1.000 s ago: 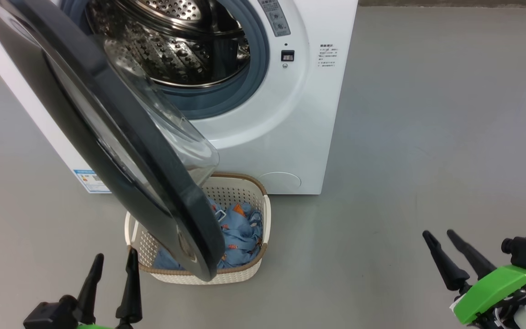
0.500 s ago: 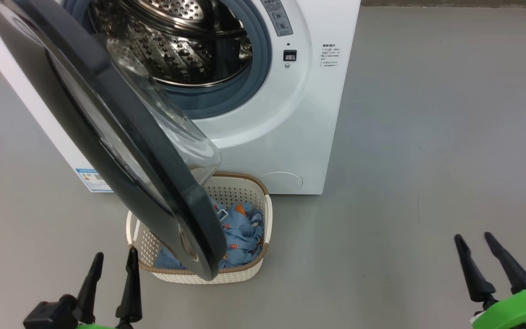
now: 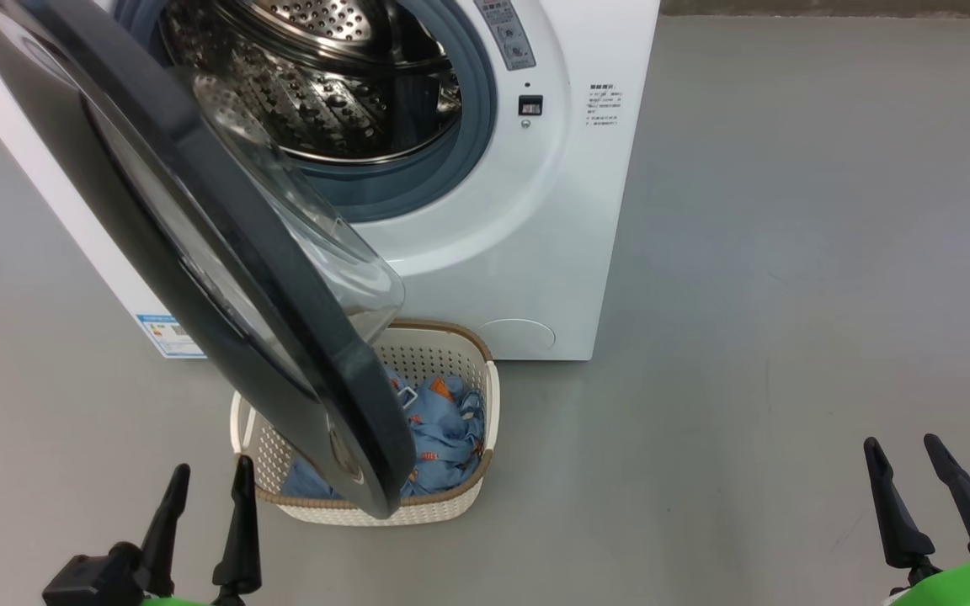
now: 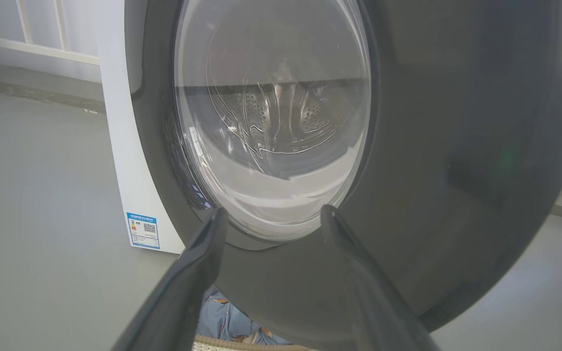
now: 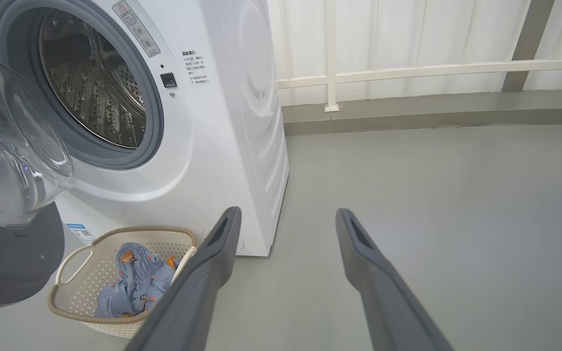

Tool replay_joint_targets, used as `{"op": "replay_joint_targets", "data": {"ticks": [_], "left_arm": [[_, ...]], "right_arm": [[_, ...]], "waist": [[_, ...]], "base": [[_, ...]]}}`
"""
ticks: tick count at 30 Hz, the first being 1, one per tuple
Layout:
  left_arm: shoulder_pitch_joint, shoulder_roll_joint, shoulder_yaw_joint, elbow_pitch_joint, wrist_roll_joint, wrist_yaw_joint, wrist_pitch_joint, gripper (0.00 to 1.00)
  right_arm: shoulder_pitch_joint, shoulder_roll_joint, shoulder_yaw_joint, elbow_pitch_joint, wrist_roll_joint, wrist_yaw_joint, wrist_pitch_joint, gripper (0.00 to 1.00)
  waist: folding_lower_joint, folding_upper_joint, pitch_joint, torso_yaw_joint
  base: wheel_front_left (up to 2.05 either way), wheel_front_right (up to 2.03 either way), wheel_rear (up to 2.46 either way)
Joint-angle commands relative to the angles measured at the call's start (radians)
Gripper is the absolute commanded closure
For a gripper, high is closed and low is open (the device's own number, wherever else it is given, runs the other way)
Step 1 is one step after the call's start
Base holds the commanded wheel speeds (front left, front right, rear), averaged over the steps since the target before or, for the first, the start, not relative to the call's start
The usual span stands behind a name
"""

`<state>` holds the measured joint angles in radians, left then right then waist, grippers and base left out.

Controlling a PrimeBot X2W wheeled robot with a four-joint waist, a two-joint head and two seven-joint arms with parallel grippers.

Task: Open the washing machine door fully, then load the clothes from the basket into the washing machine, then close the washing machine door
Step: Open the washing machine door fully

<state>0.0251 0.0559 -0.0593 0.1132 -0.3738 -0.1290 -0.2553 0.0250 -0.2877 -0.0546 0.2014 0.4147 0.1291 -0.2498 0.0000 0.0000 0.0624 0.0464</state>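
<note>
The left pincer [image 3: 211,470] is at 7 o'clock of the head view, fingers apart and empty; the right pincer [image 3: 901,442] at 4 o'clock, the same.

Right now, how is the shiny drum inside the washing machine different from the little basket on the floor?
The drum is shiny steel; the basket is cream plastic with a brown rim. The drum looks empty where it shows; the basket holds the blue clothes. The drum opens sideways, up in the washing machine; the basket opens upward on the floor. Both are full of small holes.
</note>
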Motion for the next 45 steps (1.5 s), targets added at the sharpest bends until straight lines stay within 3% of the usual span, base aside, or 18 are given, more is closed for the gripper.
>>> {"op": "replay_joint_targets", "data": {"ticks": [1, 14, 15, 16, 17, 26, 33, 38, 45], "left_arm": [[-0.008, 0.022, 0.03, -0.029, 0.011, -0.002, -0.006, 0.0], [-0.016, 0.019, 0.035, -0.028, 0.018, -0.002, -0.006, 0.0], [-0.019, 0.019, 0.036, -0.032, 0.022, -0.002, -0.006, 0.52], [-0.023, 0.019, 0.041, -0.039, 0.023, -0.002, -0.006, 0.86], [-0.026, 0.018, 0.045, -0.047, 0.019, -0.002, -0.006, 1.0], [-0.072, 0.004, 0.13, -0.276, 0.058, -0.002, -0.006, 1.0], [-0.089, -0.005, 0.076, -0.494, 0.047, -0.002, -0.006, 1.0], [-0.09, -0.005, -0.085, -0.587, -0.005, 0.011, -0.006, 1.0], [-0.137, -0.005, -0.357, -0.492, -0.066, 0.034, -0.006, 1.0]], "right_arm": [[0.011, -0.02, 0.007, -0.028, -0.01, 0.002, -0.012, 0.0], [0.028, 0.001, -0.002, -0.02, -0.023, 0.002, -0.012, 0.0], [0.029, 0.002, -0.002, -0.02, -0.023, 0.002, -0.012, 0.0], [0.031, 0.003, -0.003, -0.021, -0.023, 0.002, -0.012, 0.0], [0.032, 0.004, -0.004, -0.022, -0.024, 0.002, -0.012, 0.0], [0.033, 0.008, -0.012, -0.027, -0.027, 0.002, -0.012, 0.0], [0.033, 0.011, -0.017, -0.032, -0.031, 0.002, -0.012, 0.0], [0.029, 0.012, -0.016, -0.035, -0.034, 0.002, -0.012, 0.0], [0.032, 0.017, -0.025, -0.042, -0.045, 0.002, -0.012, 0.0]], "waist": [[0.0, 0.0, 0.001, 0.0], [0.0, 0.0, 0.005, 0.002], [0.0, 0.0, 0.005, 0.003], [0.0, 0.0, 0.005, 0.004], [0.0, 0.0, 0.005, 0.005], [0.0, 0.0, 0.013, 0.011], [0.0, 0.0, 0.016, 0.009], [0.0, 0.0, 0.016, 0.003], [0.0, 0.0, 0.024, 0.007]], "base": [[0.0, 0.0, 0.0], [0.0, 0.0, 0.0], [0.0, 0.0, 0.0], [0.0, 0.0, 0.0], [0.0, 0.0, 0.0], [0.0, 0.0, 0.0], [0.0, 0.0, 0.0], [0.0, 0.0, 0.0], [0.0, 0.0, 0.0]]}}
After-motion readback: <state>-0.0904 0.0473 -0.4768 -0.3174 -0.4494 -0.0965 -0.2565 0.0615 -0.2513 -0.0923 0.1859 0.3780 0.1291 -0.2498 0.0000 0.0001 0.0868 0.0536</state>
